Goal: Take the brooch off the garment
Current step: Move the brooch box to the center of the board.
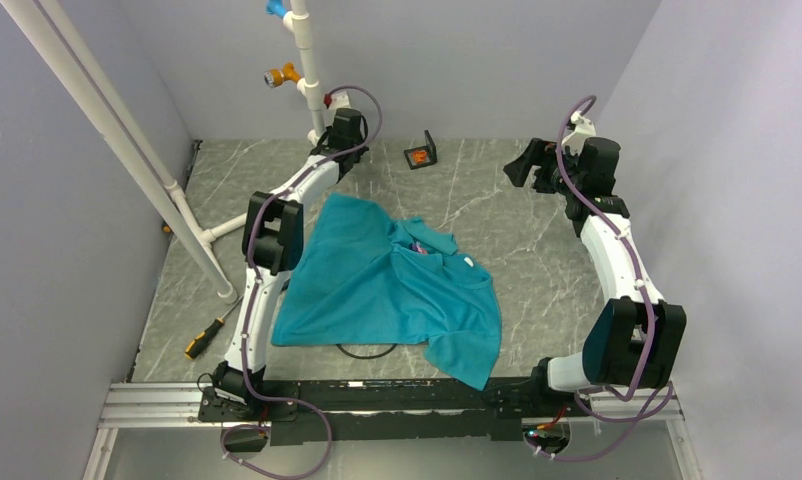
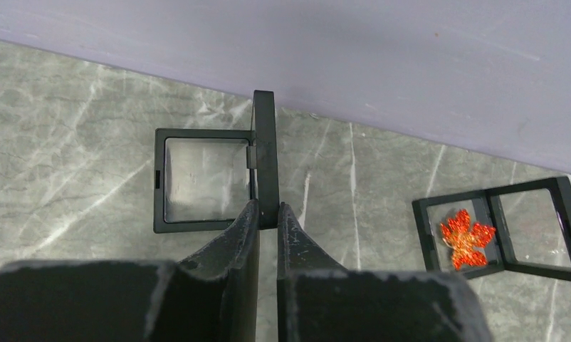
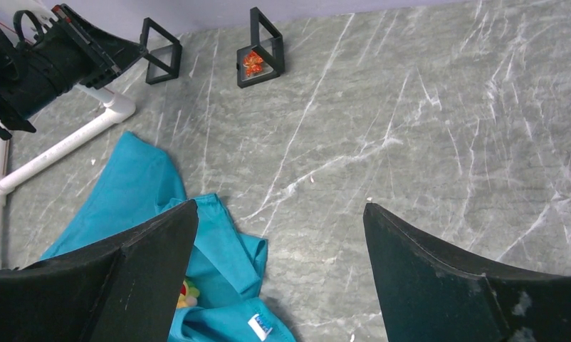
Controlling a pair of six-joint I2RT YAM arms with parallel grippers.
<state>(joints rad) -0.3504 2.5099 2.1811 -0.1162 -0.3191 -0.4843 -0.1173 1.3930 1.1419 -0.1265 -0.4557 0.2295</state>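
The teal garment (image 1: 377, 285) lies crumpled in the middle of the table and shows in the right wrist view (image 3: 218, 263). The tiny multicoloured brooch (image 1: 417, 247) sits near its collar, half hidden behind the left finger in the right wrist view (image 3: 189, 292). My left gripper (image 2: 268, 210) is at the back of the table, far from the garment. It is shut on the upright lid of an empty black display box (image 2: 204, 178). My right gripper (image 3: 279, 208) is wide open and empty, raised to the right of the garment (image 1: 525, 165).
A second black display box (image 1: 421, 155) with a small orange piece (image 2: 468, 237) stands open at the back. A white pipe frame (image 1: 157, 170) fills the left side. A screwdriver (image 1: 205, 338) and a black cable loop (image 1: 367, 351) lie near the front. The garment's white label (image 3: 260, 327) faces up.
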